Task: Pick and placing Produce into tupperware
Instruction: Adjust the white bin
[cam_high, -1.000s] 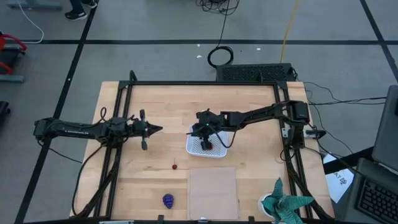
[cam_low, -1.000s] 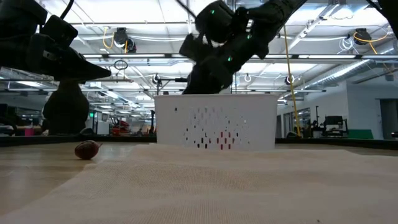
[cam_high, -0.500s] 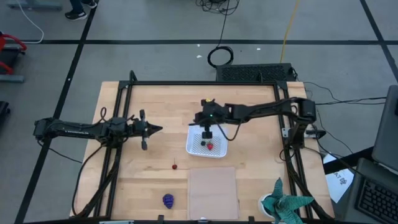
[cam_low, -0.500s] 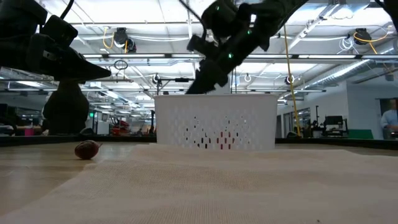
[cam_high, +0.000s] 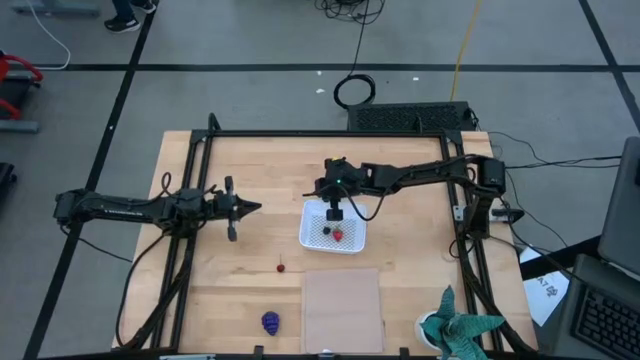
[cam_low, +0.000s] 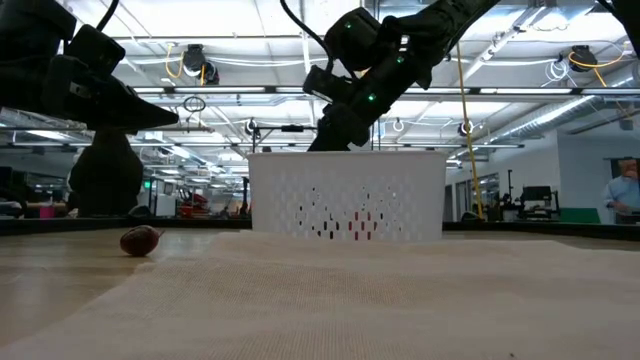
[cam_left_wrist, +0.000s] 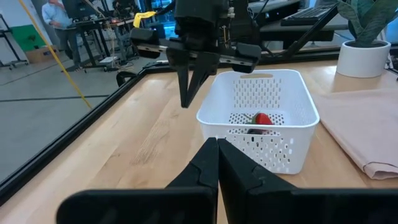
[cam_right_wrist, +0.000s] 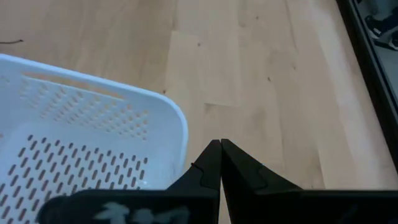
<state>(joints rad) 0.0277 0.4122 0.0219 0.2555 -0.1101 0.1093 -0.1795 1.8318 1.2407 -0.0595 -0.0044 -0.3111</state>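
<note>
Now the right gripper (cam_high: 331, 211), clenched and empty, is hovering over the tub's (cam_high: 312, 236) rim.
It should be lifting clear before heading toward the cherry (cam_high: 281, 267).

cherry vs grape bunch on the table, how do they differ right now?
1. Colour: the cherry is red; the grape bunch is purple.
2. Size: the cherry looks much smaller than the grape bunch.
3. Place: the cherry lies nearer the white tub; the grape bunch sits by the table's front edge, beside the tan panel.

Shared: both rest on bare wood, outside the tub, untouched by either gripper.
</note>
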